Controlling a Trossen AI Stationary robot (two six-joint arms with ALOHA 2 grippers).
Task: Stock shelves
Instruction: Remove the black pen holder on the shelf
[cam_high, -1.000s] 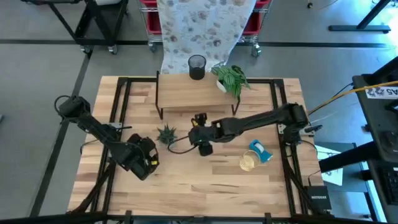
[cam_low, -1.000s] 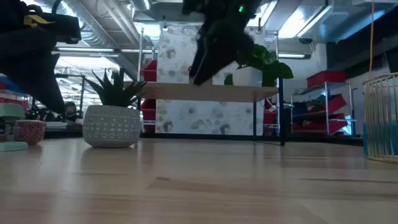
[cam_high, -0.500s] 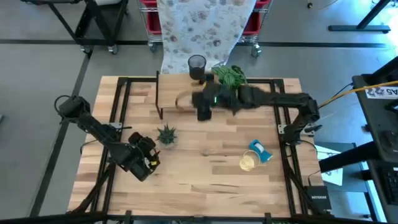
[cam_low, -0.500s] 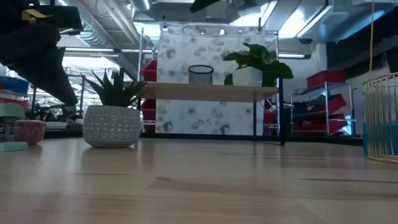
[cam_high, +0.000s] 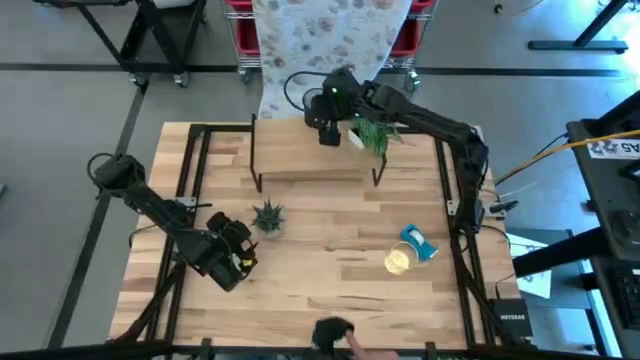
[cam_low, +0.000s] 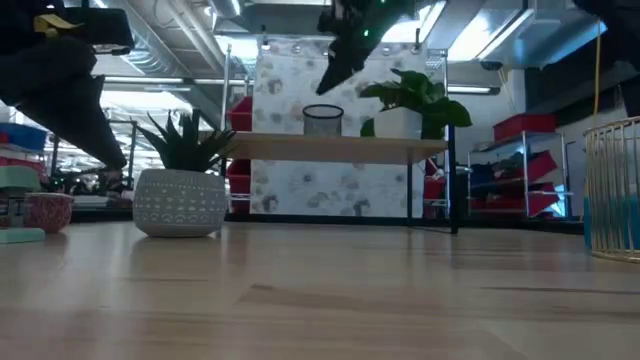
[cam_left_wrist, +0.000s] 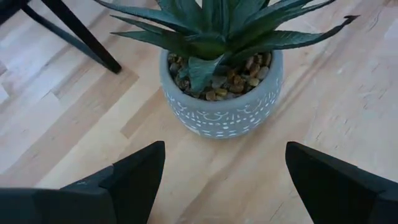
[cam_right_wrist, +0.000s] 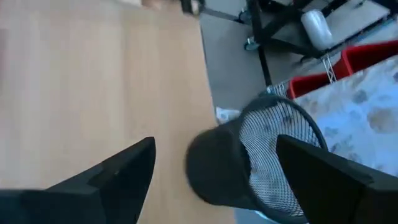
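The shelves (cam_high: 315, 155) stand at the table's far middle, plank top on black legs (cam_low: 335, 148). On the plank rest a black mesh cup (cam_low: 322, 118) and a leafy plant in a white pot (cam_high: 370, 128). My right gripper (cam_high: 327, 130) hangs open above the cup, clear of it in the low view (cam_low: 335, 70). In the right wrist view its fingers stand on either side of the cup (cam_right_wrist: 252, 165). A spiky succulent in a grey pot (cam_high: 268, 215) sits on the tabletop left of middle. My left gripper (cam_high: 238, 255) waits open just short of that pot (cam_left_wrist: 221, 93).
A blue object and a pale wire cup (cam_high: 408, 252) lie on the table's right half; the wire cup shows at the low view's right edge (cam_low: 615, 190). A dark thing (cam_high: 333, 333) sits at the near edge. Bare wood lies in the middle.
My right gripper has risen from the table's middle and swung toward the far edge, passing over the shelves' plank and ending above the mesh cup. The cup and the plants have stayed put. A dark thing has come into view at the near edge.
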